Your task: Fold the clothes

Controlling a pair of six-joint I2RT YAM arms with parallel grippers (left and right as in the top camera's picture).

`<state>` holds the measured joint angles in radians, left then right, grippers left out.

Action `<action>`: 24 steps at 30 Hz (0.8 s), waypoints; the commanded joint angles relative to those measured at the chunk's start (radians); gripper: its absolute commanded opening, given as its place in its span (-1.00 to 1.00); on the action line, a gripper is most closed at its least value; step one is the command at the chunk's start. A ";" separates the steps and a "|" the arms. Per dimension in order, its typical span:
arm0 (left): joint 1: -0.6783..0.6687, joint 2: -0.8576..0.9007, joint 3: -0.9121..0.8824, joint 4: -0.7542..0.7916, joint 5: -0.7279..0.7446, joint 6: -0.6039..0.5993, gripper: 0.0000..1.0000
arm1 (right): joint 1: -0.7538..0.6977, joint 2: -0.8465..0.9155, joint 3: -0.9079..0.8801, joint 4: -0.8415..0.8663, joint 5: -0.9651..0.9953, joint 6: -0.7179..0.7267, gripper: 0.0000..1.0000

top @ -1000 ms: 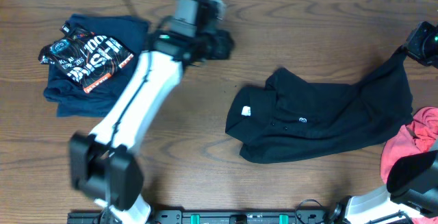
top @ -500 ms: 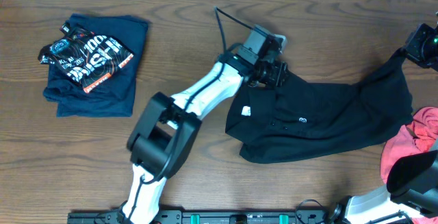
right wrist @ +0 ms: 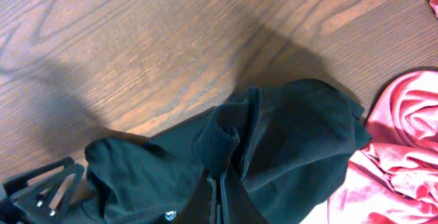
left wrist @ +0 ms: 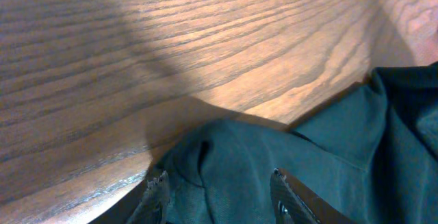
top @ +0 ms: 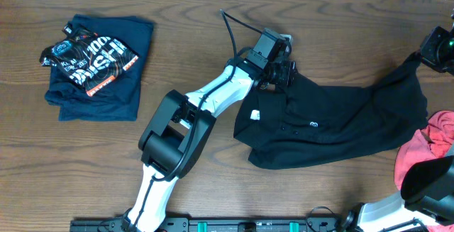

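Note:
The clothes [top: 333,122], a black garment with a small white logo, lie spread across the right half of the table. My left gripper [top: 282,72] is at the garment's upper left corner. In the left wrist view its jaws [left wrist: 219,183] stand apart, astride a fold of the black fabric [left wrist: 328,155], not closed on it. My right gripper [top: 425,56] is at the far right and holds the garment's upper right corner lifted. In the right wrist view its fingers [right wrist: 219,179] are pressed together on a pinch of the black fabric [right wrist: 287,135].
A folded navy garment [top: 96,58] with a black printed plastic packet on top lies at the back left. A coral-red garment [top: 425,150] is bunched at the right edge, touching the black one, and shows as [right wrist: 397,155] in the right wrist view. Bare wood lies between the navy and black garments.
My left arm has swung from the back beside the navy garment rightwards to the black garment's upper left corner. The right gripper and its pinch of fabric have stayed put.

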<state>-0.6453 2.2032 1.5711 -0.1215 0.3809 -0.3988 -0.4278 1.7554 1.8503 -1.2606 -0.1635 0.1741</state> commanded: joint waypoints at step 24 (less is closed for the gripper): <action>-0.015 0.084 0.015 0.056 0.008 -0.079 -0.76 | 0.008 -0.018 0.007 -0.011 0.006 -0.015 -0.98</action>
<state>-0.6586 2.2723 1.5711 -0.0689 0.3733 -0.4801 -0.4278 1.7554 1.8503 -1.2682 -0.1631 0.1741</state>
